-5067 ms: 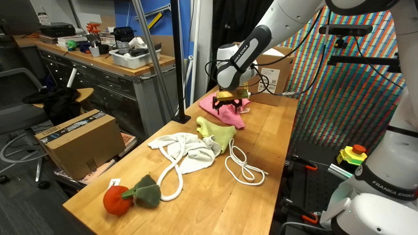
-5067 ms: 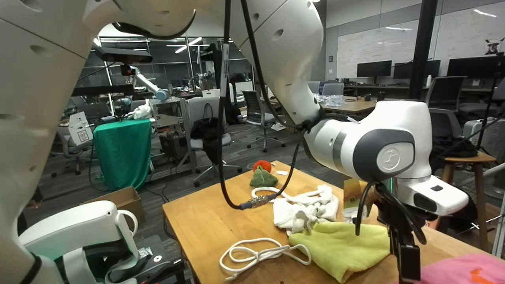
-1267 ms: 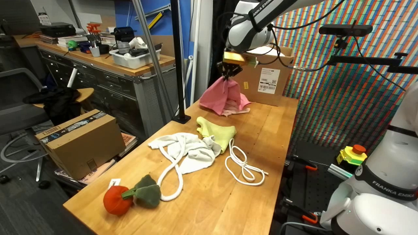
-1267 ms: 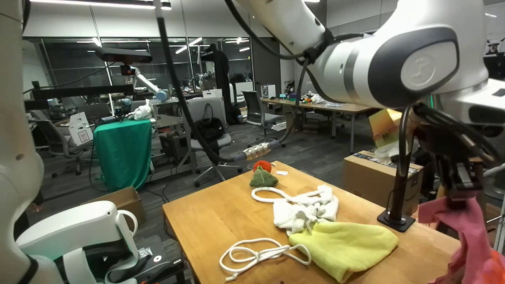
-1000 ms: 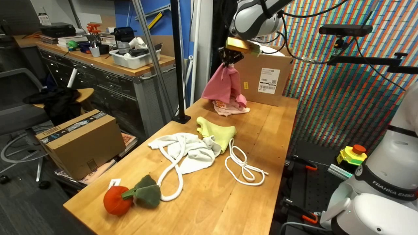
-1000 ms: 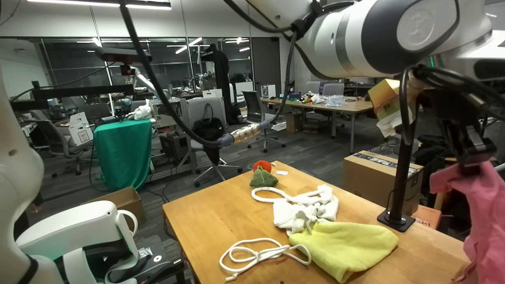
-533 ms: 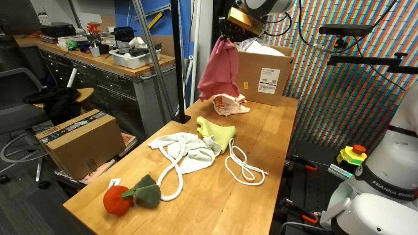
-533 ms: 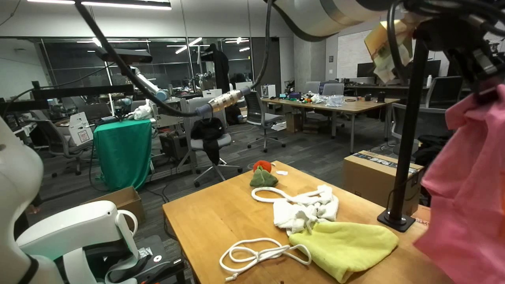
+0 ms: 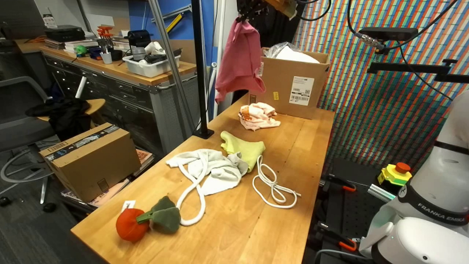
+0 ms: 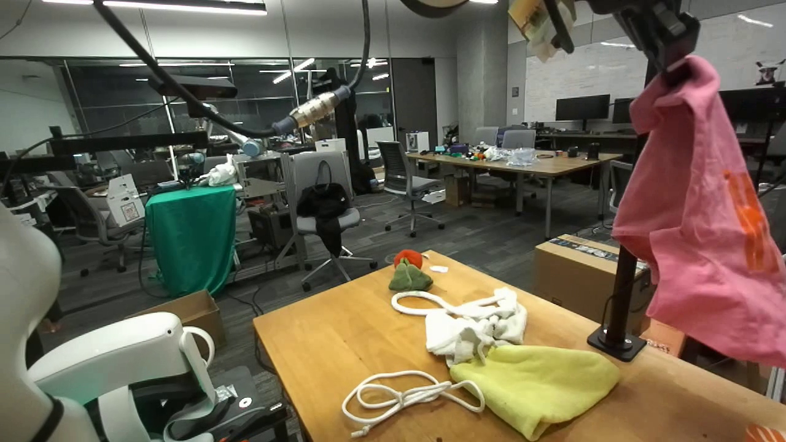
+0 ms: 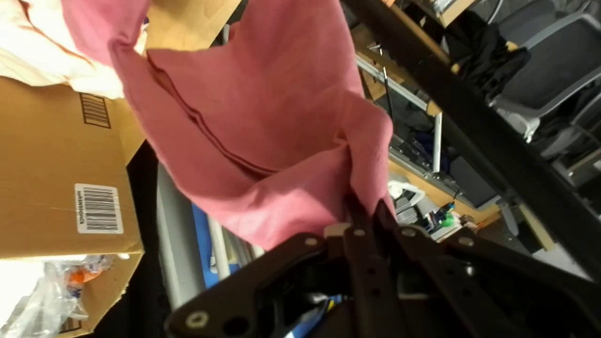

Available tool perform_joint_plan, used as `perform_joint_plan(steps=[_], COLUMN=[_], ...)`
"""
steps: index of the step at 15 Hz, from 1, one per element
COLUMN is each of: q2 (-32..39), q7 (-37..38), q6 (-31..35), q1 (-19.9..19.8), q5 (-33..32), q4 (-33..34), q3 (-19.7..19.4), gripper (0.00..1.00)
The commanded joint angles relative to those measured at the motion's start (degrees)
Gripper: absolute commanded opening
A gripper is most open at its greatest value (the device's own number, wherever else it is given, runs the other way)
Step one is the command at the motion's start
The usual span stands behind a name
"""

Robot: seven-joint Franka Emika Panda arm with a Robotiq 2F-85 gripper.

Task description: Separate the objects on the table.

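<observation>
The pink fabric cloth with orange print (image 10: 706, 233) hung at the right of an exterior view, clear of the light-wood butcher-block table (image 10: 344, 344); it was judged light, limp and not fragile, best held by a gathered end. The black two-finger gripper (image 11: 368, 206) pinched such an end and stood at the top of both exterior views, tilted downward.

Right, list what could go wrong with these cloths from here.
The pink cloth hangs by a pinched bit in the gripper, so it might slip. Lowered close by, it could land on the pale cloth. The yellow cloth touches the white rag, so lifting one may drag the other.
</observation>
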Motion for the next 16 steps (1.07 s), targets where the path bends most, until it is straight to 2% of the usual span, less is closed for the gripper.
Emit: perform_joint_plan(steps=[1, 6, 9, 16], q2=[-4.6, -8.1, -9.2, -8.1], q7=[-8.6, -19.7, -24.0, -32.7], q6=[-6.8, -22.0, -30.6, -43.3], q1=[0.0, 1.3, 2.3, 7.2], q5=[4.0, 8.5, 8.0, 7.3], q4=[-1.7, -1.6, -1.5, -1.9], q3=[4.8, 9.5, 11.8, 17.7], gripper=[0.02, 0.02, 0.02, 0.02])
